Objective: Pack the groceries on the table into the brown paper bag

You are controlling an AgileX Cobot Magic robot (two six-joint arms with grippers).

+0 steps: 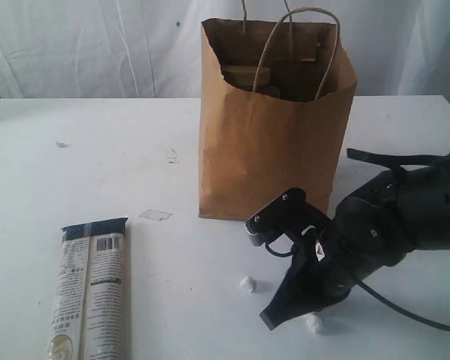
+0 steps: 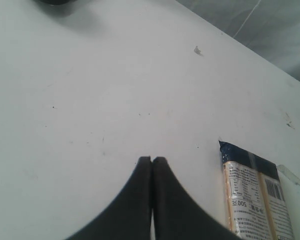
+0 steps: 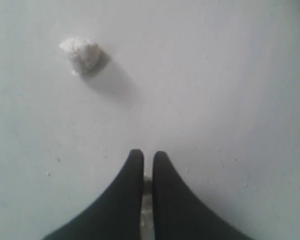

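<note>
White sheeting backs the white surface (image 1: pixel 135 150). At centre rear stands the brown paper bag (image 1: pixel 274 142), upright with its top open; its contents are dim and cannot be identified. At front left lies the long printed packet (image 1: pixel 90 292), flat and well apart from the bag. In front of the bag, the right hand (image 1: pixel 273 319) points down at the surface, fingers closed together, near two small paper balls (image 1: pixel 247 284). Off to the side, the left hand (image 2: pixel 151 160) is fully closed with nothing between its fingers, hovering near the packet's dark end.

Paper bag (image 1: pixel 274 150) stands on the table (image 1: pixel 97 165); long packet (image 1: pixel 90 289) lies front left, a paper ball (image 1: pixel 247 284) before the bag.
</note>
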